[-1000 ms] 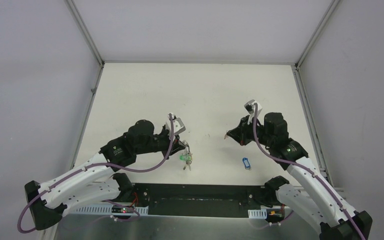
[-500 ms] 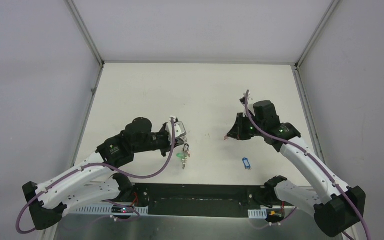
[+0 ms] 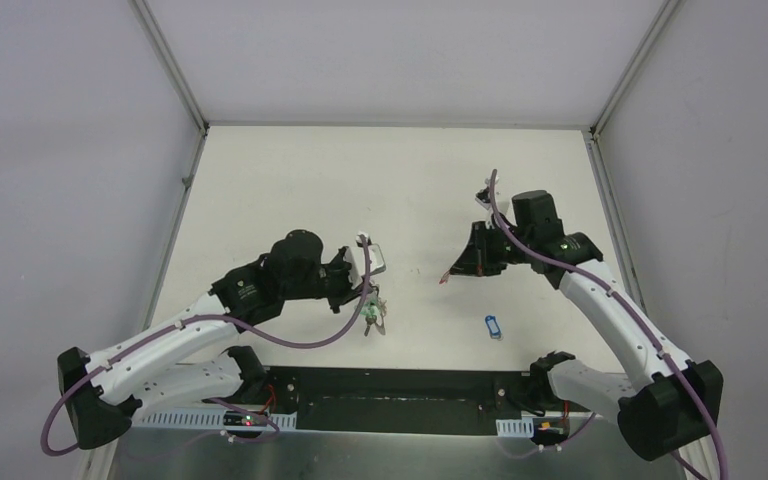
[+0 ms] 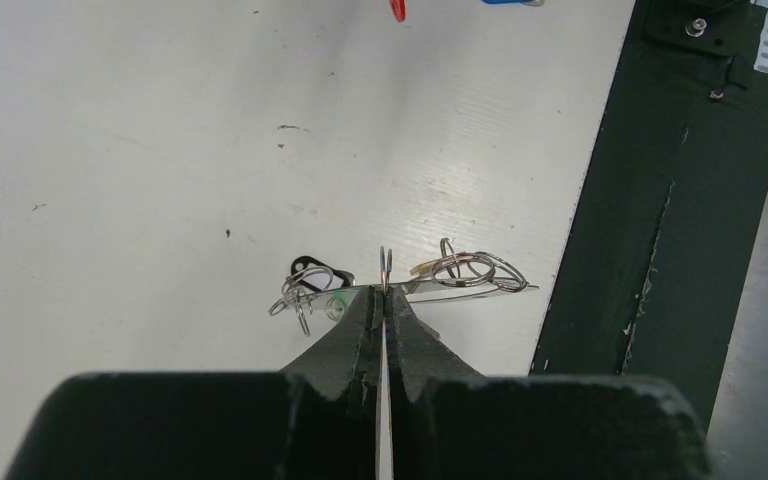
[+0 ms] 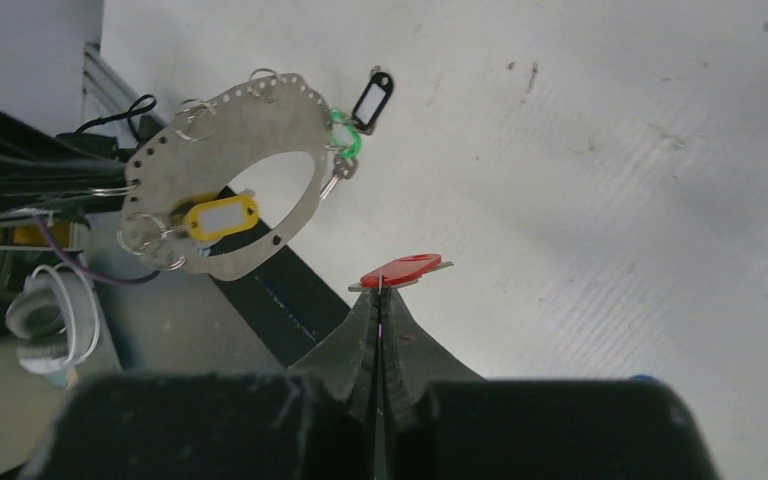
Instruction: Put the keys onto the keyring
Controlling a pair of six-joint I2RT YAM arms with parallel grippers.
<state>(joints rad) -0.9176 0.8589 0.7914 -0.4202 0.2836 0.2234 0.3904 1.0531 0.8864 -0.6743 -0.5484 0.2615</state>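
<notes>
Three tagged keys appear to be on, with two left to go, by my count. Near the front edge of the white table [image 3: 290, 190], the keyring [image 5: 260, 110] is held up by its rim. Its split rings carry a yellow tag [image 5: 220, 217], a green tag [image 5: 344, 140] and a black tag [image 5: 371, 98].

My left claw [image 4: 384, 292] is pinched fully closed on the thin edge of that hoop, which runs crosswise just past the fingertips in my left wrist view. My right claw [image 5: 382, 290] is also closed tight, gripping the red key [image 5: 400, 270] flat between its tips. It is raised over the table, well apart from the hoop and pointing towards it.

The blue key [image 3: 492, 327] lies loose on the table below my right arm, with neither claw touching it. As I judge it, the red key goes on next, and the blue one has not yet been picked up.
</notes>
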